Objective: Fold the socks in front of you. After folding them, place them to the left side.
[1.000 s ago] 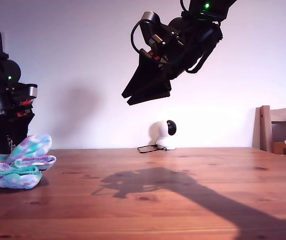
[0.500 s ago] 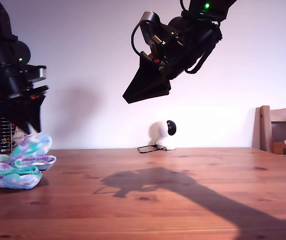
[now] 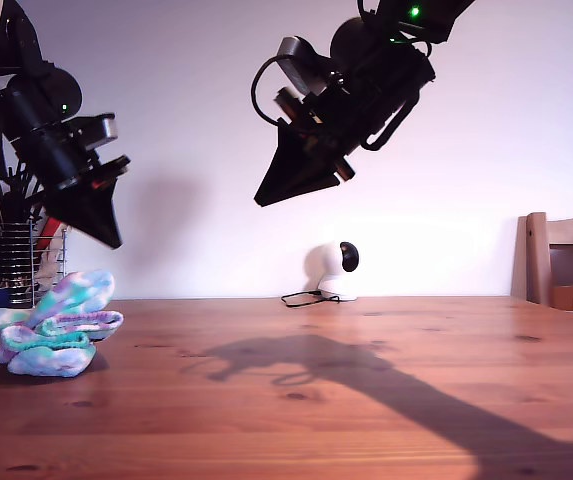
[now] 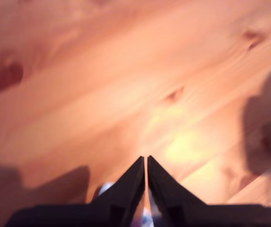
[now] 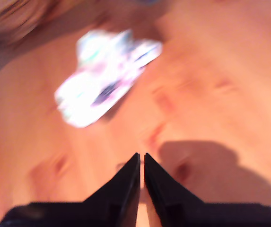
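— Exterior view first: where are the socks (image 3: 54, 335)?
— Bundled in a folded heap on the table (image 3: 366, 400), far over at the exterior view's left. One arm (image 3: 66, 150) hangs just above them, its tip clear of the fabric. The other arm (image 3: 346, 100) is high in the middle, angled down towards the exterior view's left.
— Which arm is which?
— Can't match them for certain from here.
— First wrist view?
— My first hand (image 4: 146, 158) has its jaws pressed to a hairline slit, holding nothing. Bare wood beyond, and a pale blue-white scrap peeks from behind the fingers, too blurred to name.
— Second wrist view?
— My second hand (image 5: 141, 155) is likewise all but closed and empty. It gives what the first doesn't: the socks in full, a smeared pale bundle well ahead of the tips. Only the exterior view shows the wire rack (image 3: 6, 250) behind the socks.
— And against a second ago?
— The arm over the socks has climbed and swung out, uncovering that rack. The socks keep the same folded shape.
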Action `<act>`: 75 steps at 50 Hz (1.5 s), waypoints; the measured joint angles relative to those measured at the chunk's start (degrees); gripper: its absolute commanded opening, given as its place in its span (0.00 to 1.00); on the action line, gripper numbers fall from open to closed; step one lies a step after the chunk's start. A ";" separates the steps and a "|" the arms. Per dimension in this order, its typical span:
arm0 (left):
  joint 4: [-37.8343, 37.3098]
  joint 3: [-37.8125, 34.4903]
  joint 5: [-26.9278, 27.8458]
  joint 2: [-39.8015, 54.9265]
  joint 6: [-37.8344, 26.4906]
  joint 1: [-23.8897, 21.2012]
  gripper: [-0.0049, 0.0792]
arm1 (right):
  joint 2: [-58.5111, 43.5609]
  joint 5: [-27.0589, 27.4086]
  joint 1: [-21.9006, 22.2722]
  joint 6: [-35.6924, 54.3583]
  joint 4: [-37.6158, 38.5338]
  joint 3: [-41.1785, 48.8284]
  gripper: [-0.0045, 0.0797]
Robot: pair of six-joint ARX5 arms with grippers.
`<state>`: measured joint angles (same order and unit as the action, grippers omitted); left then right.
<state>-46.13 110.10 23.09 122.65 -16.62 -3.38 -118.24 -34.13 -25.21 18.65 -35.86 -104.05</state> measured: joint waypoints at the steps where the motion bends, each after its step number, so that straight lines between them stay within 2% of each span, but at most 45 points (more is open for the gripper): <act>1: 0.48 -0.22 0.00 -0.39 0.00 0.00 0.03 | 0.00 0.28 0.00 -0.52 0.61 0.00 0.04; 8: 5.51 -2.67 0.81 -4.35 1.33 0.09 0.03 | 0.15 7.28 -0.09 -5.55 5.70 0.00 0.04; 14: 12.11 -7.45 1.57 -9.88 2.38 0.17 0.03 | 0.50 12.55 -0.31 -7.61 8.31 0.00 0.04; 25: 25.46 -23.39 2.10 -20.55 4.15 0.37 0.03 | 2.80 20.68 -2.14 -10.49 13.42 0.11 0.04; 34: 35.41 -35.76 1.95 -26.99 6.14 0.37 0.03 | 6.29 22.58 -3.06 -12.66 18.47 3.82 0.04; 47: 42.88 -44.30 3.87 -34.71 9.05 -0.09 0.03 | 13.84 22.71 -3.13 -12.70 26.62 15.82 0.04; 54: 47.25 -49.20 5.22 -37.88 10.34 -1.99 0.03 | 20.79 22.47 -2.99 -12.81 31.34 23.32 0.04; 64: 51.19 -56.85 5.73 -43.58 10.54 -7.15 0.03 | 30.16 17.16 -3.02 -12.66 36.44 31.91 0.04; 75: 54.25 -64.08 5.86 -55.58 13.90 -11.43 0.03 | 37.79 11.47 -3.02 -12.63 38.95 42.47 0.04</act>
<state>8.12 46.02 28.95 67.07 -2.72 -14.81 -80.44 -22.65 -28.23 6.02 3.09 -61.58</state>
